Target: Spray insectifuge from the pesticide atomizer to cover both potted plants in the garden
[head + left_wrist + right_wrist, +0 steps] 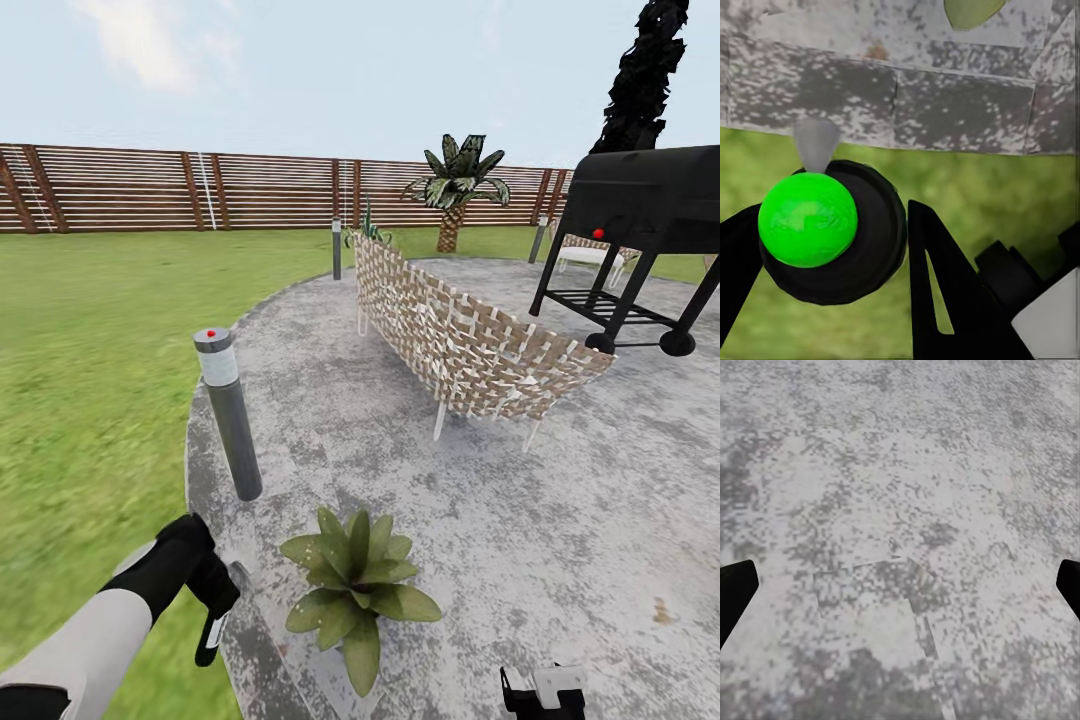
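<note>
One potted plant (358, 585) sits on the patio (560, 520) just beside the left hand (212, 607), clamped on the pesticide atomizer (214, 630), right hand (900, 585) spread empty, and from this low angle the spray may miss the far leaves.

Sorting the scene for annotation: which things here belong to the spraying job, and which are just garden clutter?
Job: pesticide atomizer in left end effector; potted plant.
Clutter: bollard lamp; woven bench; grill; palm; fence.
</note>
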You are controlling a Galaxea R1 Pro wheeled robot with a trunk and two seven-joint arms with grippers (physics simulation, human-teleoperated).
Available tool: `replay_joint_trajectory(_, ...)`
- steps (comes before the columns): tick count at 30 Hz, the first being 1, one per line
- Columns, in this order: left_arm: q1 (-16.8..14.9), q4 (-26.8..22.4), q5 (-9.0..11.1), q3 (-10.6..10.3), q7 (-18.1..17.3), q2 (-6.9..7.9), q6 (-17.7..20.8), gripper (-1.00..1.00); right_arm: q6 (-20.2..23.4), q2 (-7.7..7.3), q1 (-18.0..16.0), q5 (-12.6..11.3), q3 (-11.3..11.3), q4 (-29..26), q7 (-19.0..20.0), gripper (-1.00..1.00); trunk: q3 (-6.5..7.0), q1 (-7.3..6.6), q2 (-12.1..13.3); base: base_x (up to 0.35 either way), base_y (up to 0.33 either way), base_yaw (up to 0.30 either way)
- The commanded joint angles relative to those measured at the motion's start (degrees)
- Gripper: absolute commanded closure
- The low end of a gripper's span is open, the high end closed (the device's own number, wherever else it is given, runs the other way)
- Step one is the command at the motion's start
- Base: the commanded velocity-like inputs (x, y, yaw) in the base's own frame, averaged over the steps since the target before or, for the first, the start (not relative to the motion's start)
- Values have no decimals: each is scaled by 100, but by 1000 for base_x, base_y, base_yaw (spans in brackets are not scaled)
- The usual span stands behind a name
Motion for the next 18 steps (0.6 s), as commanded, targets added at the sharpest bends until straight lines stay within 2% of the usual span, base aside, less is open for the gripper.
replay_joint_trajectory(1,7,15,-18,-25,-33,1,30,100,-17,-1,-5,61,-20,9,-42,-100,-5,-1,-2,0,0,0)
replay_joint_trajectory(6,130,72,0,-28,-26,-8,-11,100,-17,-1,-5,69,-20,9,-42,-100,-5,-1,-2,0,0,0)
replay_joint_trajectory(10,275,71,6,-22,-51,-4,-396,100,-17,-1,-5,70,-20,9,-42,-100,-5,-1,-2,0,0,0)
replay_joint_trajectory(15,205,3,30,-11,-107,3,-445,100,-17,-1,-5,69,-20,4,-42,-100,-5,-1,-2,0,0,-1)
replay_joint_trajectory(18,104,23,5,-22,-184,-7,-423,100,-17,-1,-5,70,-20,1,-42,-100,-5,-1,-2,0,0,-127)
